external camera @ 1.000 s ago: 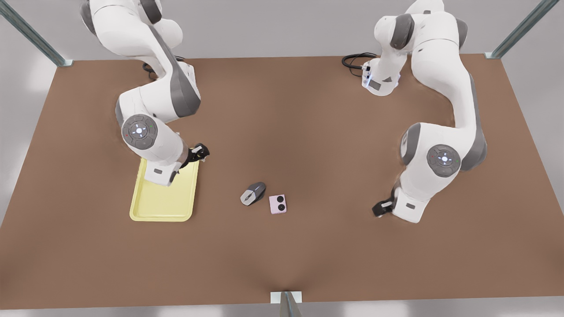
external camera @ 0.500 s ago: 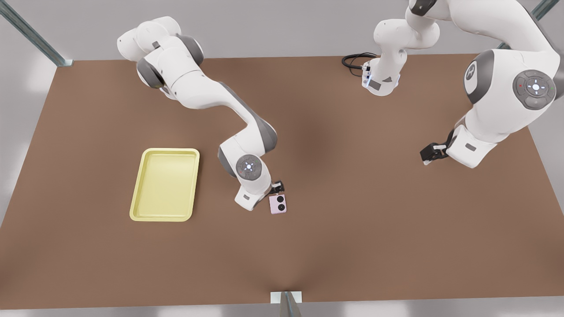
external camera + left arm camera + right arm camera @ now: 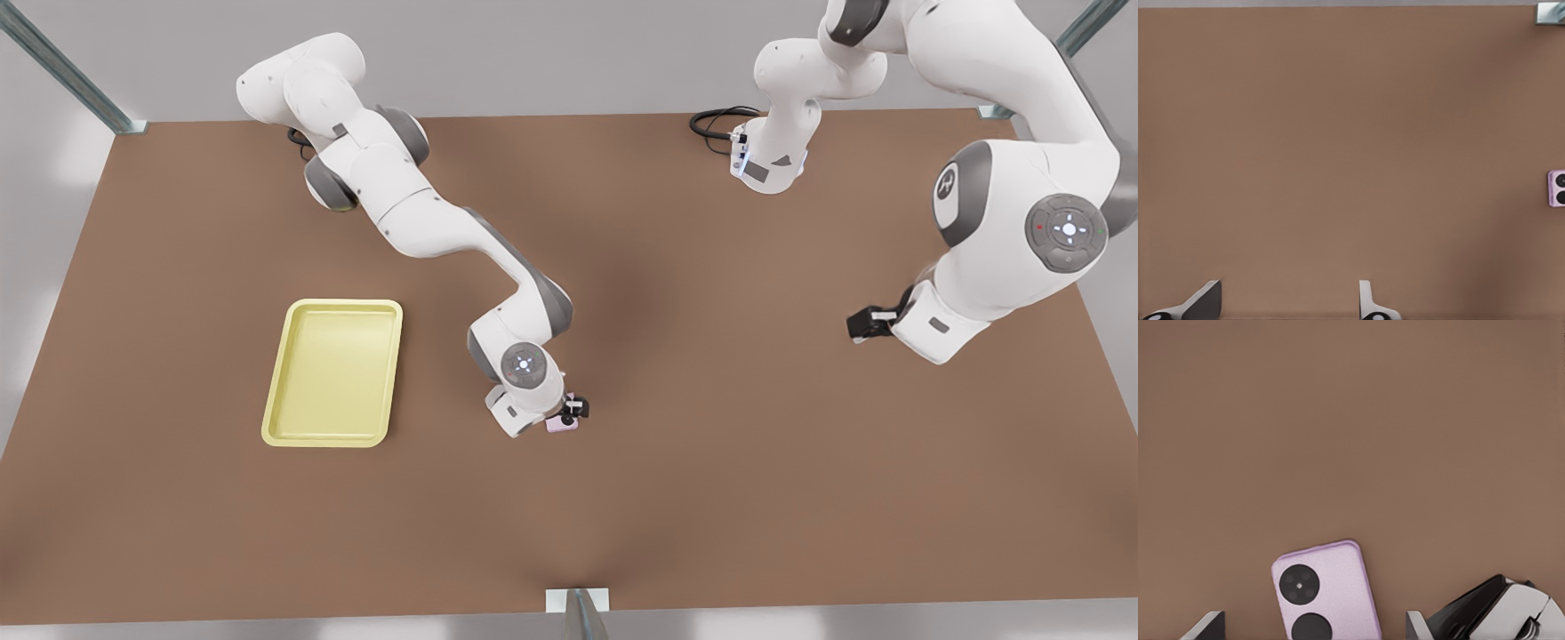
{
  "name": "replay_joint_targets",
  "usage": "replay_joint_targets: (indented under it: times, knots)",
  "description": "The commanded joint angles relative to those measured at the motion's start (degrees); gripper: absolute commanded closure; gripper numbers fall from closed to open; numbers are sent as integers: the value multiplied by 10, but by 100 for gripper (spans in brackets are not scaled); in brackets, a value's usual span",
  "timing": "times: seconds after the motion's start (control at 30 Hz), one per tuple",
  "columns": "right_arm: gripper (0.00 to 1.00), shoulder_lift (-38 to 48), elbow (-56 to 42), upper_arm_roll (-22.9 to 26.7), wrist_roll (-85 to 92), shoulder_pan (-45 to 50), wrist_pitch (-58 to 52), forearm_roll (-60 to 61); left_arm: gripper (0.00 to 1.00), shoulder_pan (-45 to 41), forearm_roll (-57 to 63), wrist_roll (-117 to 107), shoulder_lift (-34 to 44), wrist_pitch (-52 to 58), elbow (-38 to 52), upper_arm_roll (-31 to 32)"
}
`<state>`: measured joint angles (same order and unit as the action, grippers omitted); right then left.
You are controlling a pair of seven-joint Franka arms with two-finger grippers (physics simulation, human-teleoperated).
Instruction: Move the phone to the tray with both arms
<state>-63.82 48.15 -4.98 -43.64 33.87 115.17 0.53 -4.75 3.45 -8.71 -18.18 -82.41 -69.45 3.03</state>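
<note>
Right gripper (image 3: pixel 573 413) spread wide over the phone (image 3: pixel 562 425) near the table (image 3: pixel 711 498) centre, fingers (image 3: pixel 1205 625) flanking it without contact, left gripper (image 3: pixel 861 325) spread, waiting above bare table, tray (image 3: pixel 276 418) well apart.

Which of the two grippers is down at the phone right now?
The right gripper, at the front view's left: it is open and straddles the phone. The left gripper waits, open, far off over the table.
</note>
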Motion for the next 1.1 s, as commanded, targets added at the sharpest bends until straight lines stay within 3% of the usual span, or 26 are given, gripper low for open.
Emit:
replay_joint_targets:
  times: [0.0, 0.73, 1.07]
  knots:
    - [0, -2, 0, 0, -122, 1, 8, -9, 0, -3, -1, 26, 6, 43, 0, -1]
    - [0, -1, 42, -21, 93, 14, 44, -61, 0, -16, -3, 3, 20, 64, -1, 7]
    - [0, -16, 46, -20, 110, 16, 68, -62, 0, -16, -4, 3, 17, 61, 0, 7]
